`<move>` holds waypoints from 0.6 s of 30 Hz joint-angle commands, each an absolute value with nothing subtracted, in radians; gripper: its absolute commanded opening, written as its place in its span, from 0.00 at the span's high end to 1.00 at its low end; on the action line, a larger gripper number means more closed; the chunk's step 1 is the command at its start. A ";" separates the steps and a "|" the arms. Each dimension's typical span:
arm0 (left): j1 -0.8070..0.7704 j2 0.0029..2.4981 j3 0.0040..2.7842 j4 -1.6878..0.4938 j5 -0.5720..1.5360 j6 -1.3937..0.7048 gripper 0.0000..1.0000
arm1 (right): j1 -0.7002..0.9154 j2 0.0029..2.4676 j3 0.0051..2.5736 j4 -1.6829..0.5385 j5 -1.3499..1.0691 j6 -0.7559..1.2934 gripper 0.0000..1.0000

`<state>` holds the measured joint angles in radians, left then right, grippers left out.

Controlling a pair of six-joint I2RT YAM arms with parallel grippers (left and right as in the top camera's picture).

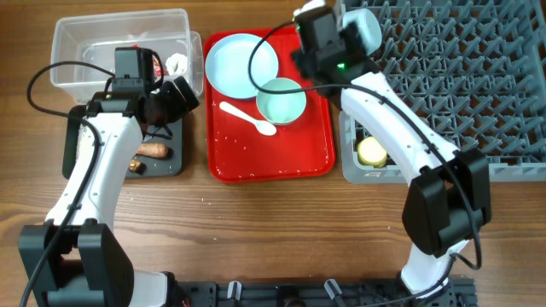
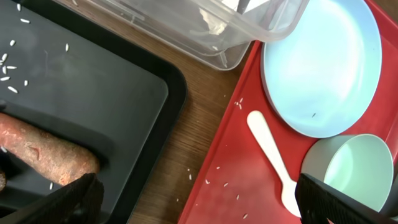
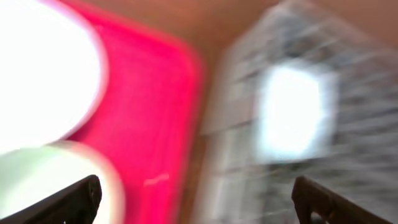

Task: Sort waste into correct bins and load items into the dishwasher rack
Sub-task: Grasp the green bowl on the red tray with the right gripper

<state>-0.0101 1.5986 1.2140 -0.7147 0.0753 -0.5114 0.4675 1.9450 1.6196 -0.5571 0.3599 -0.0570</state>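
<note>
L gripper (image 2: pixel 199 202) wide, empty, by carrot piece (image 2: pixel 43 152) in black tray (image 2: pixel 124 93); R gripper (image 3: pixel 199 199) wide too, view blurred.

A: Where does the overhead view sit?
B: High above, looking straight down; the whole red tray (image 1: pixel 290 153) lies mid-frame, the rack (image 1: pixel 461 77) beside it.
A: And the left wrist view?
B: Close over the red tray's edge toward the black tray (image 2: pixel 93 93), tilted down; it shares the plate (image 2: pixel 323 62) and spoon (image 2: pixel 273 158) with the overhead.
A: The right wrist?
B: Blurred, near the red tray's rack-side edge.
</note>
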 commanded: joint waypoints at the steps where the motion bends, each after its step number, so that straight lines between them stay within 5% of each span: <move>1: -0.004 1.592 1.225 -0.712 0.065 -0.509 0.00 | 0.468 1.963 1.606 -0.600 -0.082 0.218 0.09; 11: -0.004 1.592 1.225 -0.712 0.065 -0.509 0.00 | 0.458 2.083 1.596 -0.676 -0.123 0.286 0.46; 18: -0.004 1.592 1.225 -0.712 0.066 -0.509 0.00 | 0.427 2.102 1.596 -0.698 -0.060 0.319 0.51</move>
<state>-0.0101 1.5986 1.2140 -0.7143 0.0753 -0.5114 0.4511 2.0926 1.5982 -0.6949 -0.0849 0.2840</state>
